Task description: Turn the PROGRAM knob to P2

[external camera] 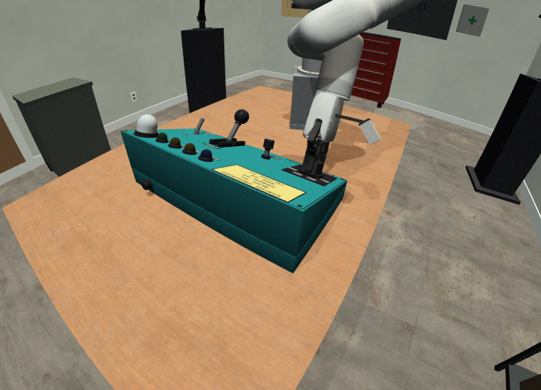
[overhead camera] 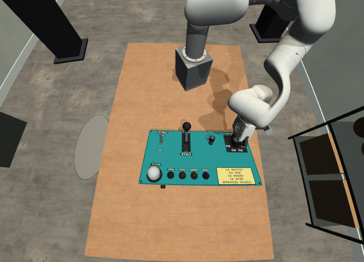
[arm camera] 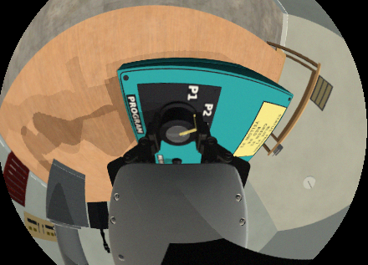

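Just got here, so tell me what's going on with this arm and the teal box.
The arm's gripper is shut on the PROGRAM knob of the teal console. The job is to set it to P2. The knob's yellow pointer lies on the P2 side, but a finger hides part of the scale, so I can't confirm it is exactly there. The knob still has to be let go.
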`<state>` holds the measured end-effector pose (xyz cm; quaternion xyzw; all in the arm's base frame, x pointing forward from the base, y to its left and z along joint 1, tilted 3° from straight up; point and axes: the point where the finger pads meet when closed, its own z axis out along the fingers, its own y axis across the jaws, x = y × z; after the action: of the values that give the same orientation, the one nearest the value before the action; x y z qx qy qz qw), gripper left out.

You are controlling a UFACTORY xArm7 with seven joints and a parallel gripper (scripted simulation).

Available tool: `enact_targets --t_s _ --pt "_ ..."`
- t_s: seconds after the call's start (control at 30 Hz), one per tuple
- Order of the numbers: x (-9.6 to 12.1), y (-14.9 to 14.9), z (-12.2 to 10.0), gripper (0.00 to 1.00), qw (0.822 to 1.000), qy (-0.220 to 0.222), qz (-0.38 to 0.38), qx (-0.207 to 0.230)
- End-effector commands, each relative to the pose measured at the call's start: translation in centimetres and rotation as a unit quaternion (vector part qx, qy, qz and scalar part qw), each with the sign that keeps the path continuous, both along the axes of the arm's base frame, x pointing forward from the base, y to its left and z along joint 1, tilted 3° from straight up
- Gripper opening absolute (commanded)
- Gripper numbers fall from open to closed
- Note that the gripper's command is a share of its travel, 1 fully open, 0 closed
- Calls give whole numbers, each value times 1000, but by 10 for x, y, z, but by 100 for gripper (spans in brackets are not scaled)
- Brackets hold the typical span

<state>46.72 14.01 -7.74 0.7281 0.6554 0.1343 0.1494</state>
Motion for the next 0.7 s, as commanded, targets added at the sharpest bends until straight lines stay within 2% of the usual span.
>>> enact_targets --t_s 0.0,0.33,0.37,0.67 --pt "1 0 1 0 1000 -2 1 0" --pt "1 0 1 0 1000 -2 1 0" --pt "1 0 1 76 1000 -2 1 0" --pt "1 0 1 76 1000 -2 1 0"
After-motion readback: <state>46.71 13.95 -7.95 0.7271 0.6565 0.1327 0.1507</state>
